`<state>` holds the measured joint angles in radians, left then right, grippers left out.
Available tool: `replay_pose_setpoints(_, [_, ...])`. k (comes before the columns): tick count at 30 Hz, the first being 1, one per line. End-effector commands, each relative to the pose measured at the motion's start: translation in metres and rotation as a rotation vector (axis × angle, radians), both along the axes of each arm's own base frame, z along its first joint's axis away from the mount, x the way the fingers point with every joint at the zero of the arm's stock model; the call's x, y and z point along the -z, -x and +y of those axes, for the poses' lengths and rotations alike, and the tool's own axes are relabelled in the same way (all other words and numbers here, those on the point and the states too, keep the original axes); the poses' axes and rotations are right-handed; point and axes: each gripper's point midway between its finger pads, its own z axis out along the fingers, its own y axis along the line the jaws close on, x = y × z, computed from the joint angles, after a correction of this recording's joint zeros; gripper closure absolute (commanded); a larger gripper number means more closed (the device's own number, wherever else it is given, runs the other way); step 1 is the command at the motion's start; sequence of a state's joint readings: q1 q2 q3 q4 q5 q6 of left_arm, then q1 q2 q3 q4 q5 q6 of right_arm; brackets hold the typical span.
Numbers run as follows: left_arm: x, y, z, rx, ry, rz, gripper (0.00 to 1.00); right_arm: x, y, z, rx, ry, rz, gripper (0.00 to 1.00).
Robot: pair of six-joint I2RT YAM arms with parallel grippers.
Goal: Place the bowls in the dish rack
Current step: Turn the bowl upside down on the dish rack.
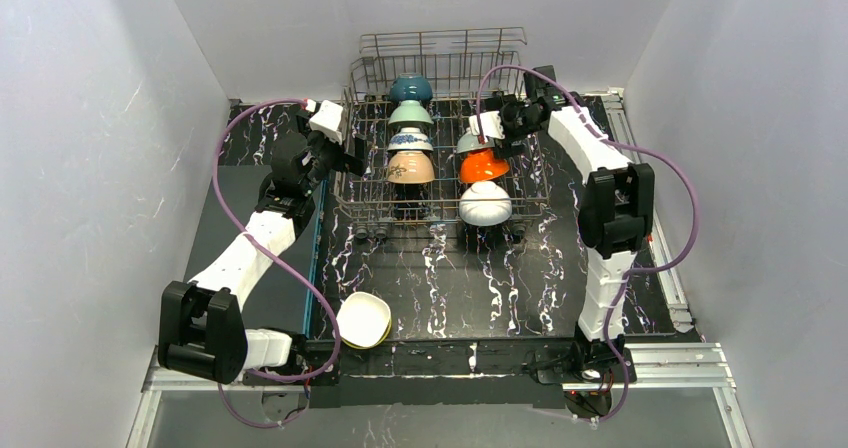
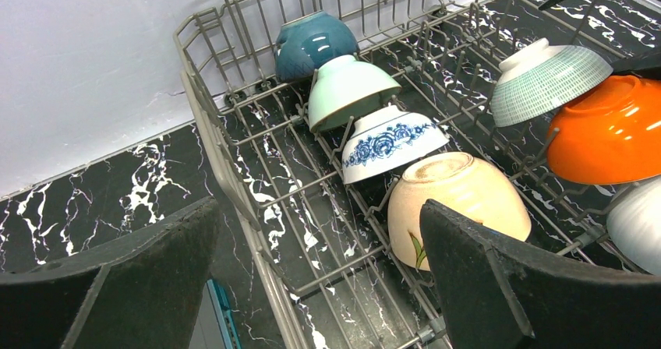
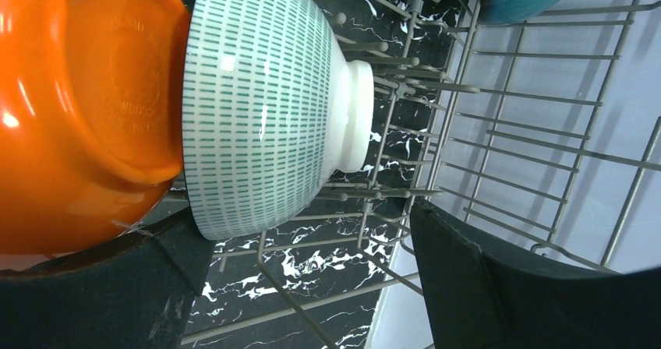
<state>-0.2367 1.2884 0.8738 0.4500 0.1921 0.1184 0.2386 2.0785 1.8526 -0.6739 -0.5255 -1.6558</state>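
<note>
The dish rack (image 1: pixel 440 206) holds two rows of upturned bowls. The left row runs teal (image 1: pixel 410 89), mint (image 1: pixel 410 114), blue-patterned (image 1: pixel 410 140), tan (image 1: pixel 411 168). The right row runs green-dashed white (image 1: pixel 472 143), orange (image 1: pixel 484 165), white (image 1: pixel 485 204). A white bowl stacked on a yellow-green one (image 1: pixel 363 319) lies on the table by the left arm's base. My left gripper (image 2: pixel 319 224) is open above the rack's left rim (image 2: pixel 204 115), beside the tan bowl (image 2: pixel 456 193). My right gripper (image 3: pixel 308 232) is open and empty, just short of the green-dashed bowl (image 3: pixel 261 107), which leans on the orange one (image 3: pixel 78 107).
White walls close in the black marbled table (image 1: pixel 450 288) on three sides. Purple cables (image 1: pixel 225 168) loop off both arms. A blue-edged strip (image 1: pixel 316 258) runs along the table's left side, and metal rails (image 1: pixel 660 268) line its right side.
</note>
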Motion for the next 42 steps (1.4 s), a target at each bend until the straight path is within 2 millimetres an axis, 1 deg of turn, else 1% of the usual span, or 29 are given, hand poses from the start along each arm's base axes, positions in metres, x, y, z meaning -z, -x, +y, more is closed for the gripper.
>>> replay_pose_setpoints(1, [-0.008,0.0,0.0,0.007,0.011,-0.032,0.02,-0.032,0.003,0.01,-0.004,-0.026,-0.076,0.01])
replay_pose_setpoints(6, [-0.008,0.0,0.0,0.007,0.013,-0.031,0.02,-0.044,0.003,0.007,0.013,-0.029,-0.115,0.01])
replay_pose_setpoints(10, [-0.009,0.0,0.0,0.007,0.011,-0.033,0.02,-0.065,0.005,0.0,0.067,-0.039,-0.155,0.01])
replay_pose_setpoints(11, [-0.009,0.0,0.0,0.007,0.011,-0.033,0.02,-0.065,0.005,-0.003,0.086,-0.035,-0.157,0.01])
replay_pose_setpoints(12, [-0.009,0.0,0.0,0.008,0.011,-0.034,0.02,-0.071,0.006,-0.006,0.108,-0.035,-0.167,0.01])
replay_pose_setpoints(17, [-0.009,0.0,-0.001,0.015,0.01,-0.035,0.02,-0.073,0.016,-0.018,0.186,-0.045,-0.172,0.01])
replay_pose_setpoints(21, [-0.01,0.001,-0.003,0.029,0.01,-0.038,0.02,-0.077,0.029,-0.025,0.241,-0.063,-0.157,0.01])
replay_pose_setpoints(24, [-0.014,0.004,-0.008,0.059,0.011,-0.046,0.02,-0.088,0.039,-0.027,0.293,-0.12,-0.157,0.01])
replay_pose_setpoints(25, [-0.016,0.005,-0.011,0.077,0.012,-0.052,0.02,-0.094,0.042,-0.028,0.318,-0.152,-0.161,0.01])
replay_pose_setpoints(27, [-0.025,0.008,-0.017,0.111,0.023,-0.066,0.02,-0.108,0.052,-0.025,0.372,-0.262,-0.141,0.01])
replay_pose_setpoints(28, [-0.03,0.01,-0.021,0.131,0.029,-0.075,0.02,-0.117,0.058,-0.021,0.375,-0.327,-0.137,0.01])
replay_pose_setpoints(32, [-0.057,0.024,-0.037,0.215,0.029,-0.141,0.02,-0.149,0.089,-0.007,0.395,-0.596,-0.089,0.01])
replay_pose_setpoints(33, [-0.063,0.029,-0.04,0.228,0.063,-0.138,0.02,-0.158,0.1,-0.005,0.392,-0.667,-0.078,0.01])
replay_pose_setpoints(35, [-0.069,0.04,-0.043,0.233,0.175,-0.089,0.02,-0.176,0.116,-0.002,0.389,-0.794,-0.065,0.01])
replay_pose_setpoints(38, [-0.071,0.066,-0.052,0.273,0.362,0.028,0.02,-0.183,0.138,-0.004,0.414,-0.919,-0.023,0.01])
replay_pose_setpoints(40, [-0.073,0.09,-0.058,0.303,0.506,0.142,0.02,-0.186,0.149,-0.007,0.435,-0.982,0.003,0.01])
replay_pose_setpoints(42, [-0.061,0.112,-0.061,0.308,0.579,0.285,0.02,-0.195,0.152,-0.012,0.491,-1.074,0.033,0.01])
